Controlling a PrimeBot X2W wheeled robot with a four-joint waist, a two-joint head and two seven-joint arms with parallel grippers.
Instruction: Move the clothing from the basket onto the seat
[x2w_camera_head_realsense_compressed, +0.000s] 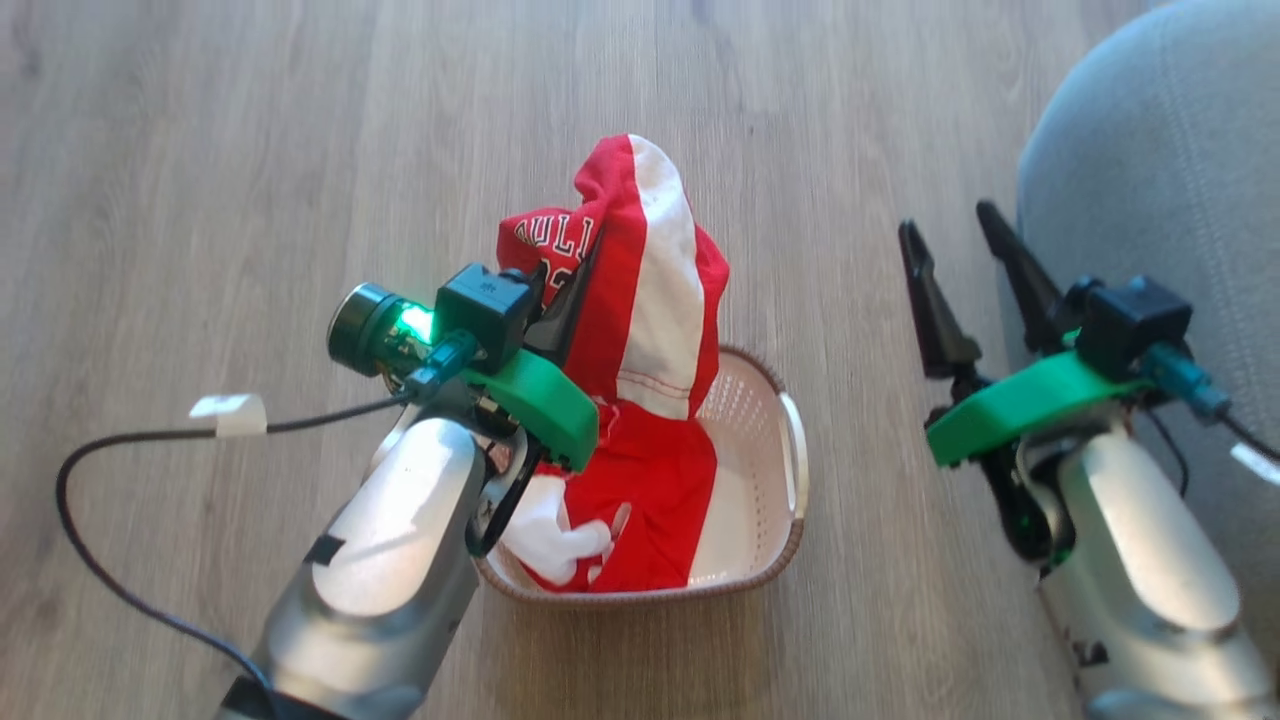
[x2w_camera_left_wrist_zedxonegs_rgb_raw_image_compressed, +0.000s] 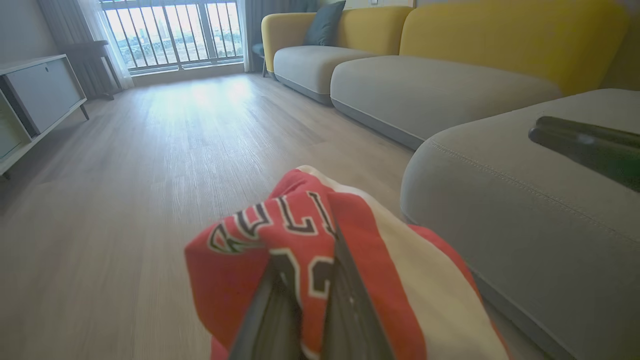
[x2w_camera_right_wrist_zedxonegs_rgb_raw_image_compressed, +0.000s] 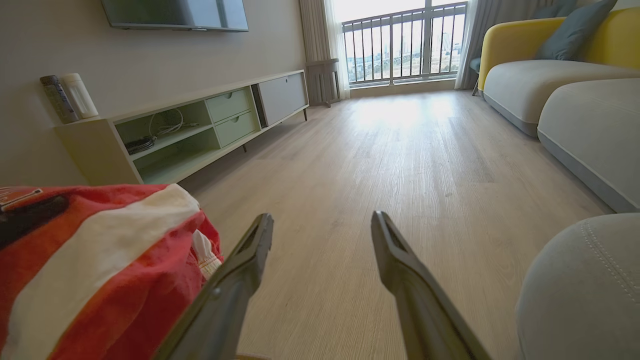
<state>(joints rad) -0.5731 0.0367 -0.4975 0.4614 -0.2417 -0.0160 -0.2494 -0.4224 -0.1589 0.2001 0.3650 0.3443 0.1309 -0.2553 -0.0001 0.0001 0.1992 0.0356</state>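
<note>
The red and white clothing (x2w_camera_head_realsense_compressed: 640, 300) rises out of the cream basket (x2w_camera_head_realsense_compressed: 770, 420) on the wood floor. My left gripper (x2w_camera_head_realsense_compressed: 585, 265) is shut on the red jersey's lettered part, holding it up above the basket; its lower folds still hang into the basket. From the left wrist, my two fingers pinch the clothing (x2w_camera_left_wrist_zedxonegs_rgb_raw_image_compressed: 280, 235) at the number. My right gripper (x2w_camera_head_realsense_compressed: 950, 235) stands open with nothing between its fingers, right of the basket, beside the grey seat (x2w_camera_head_realsense_compressed: 1160, 140). The seat's rounded corner (x2w_camera_left_wrist_zedxonegs_rgb_raw_image_compressed: 525, 200) sits just right of the lifted clothing (x2w_camera_right_wrist_zedxonegs_rgb_raw_image_compressed: 95, 260).
A black cable (x2w_camera_head_realsense_compressed: 110, 560) with a white tag loops over the floor at the left. A low TV cabinet (x2w_camera_right_wrist_zedxonegs_rgb_raw_image_compressed: 200, 130) lines one wall. Grey and yellow sofa sections (x2w_camera_left_wrist_zedxonegs_rgb_raw_image_compressed: 425, 75) stretch beyond the seat towards the window.
</note>
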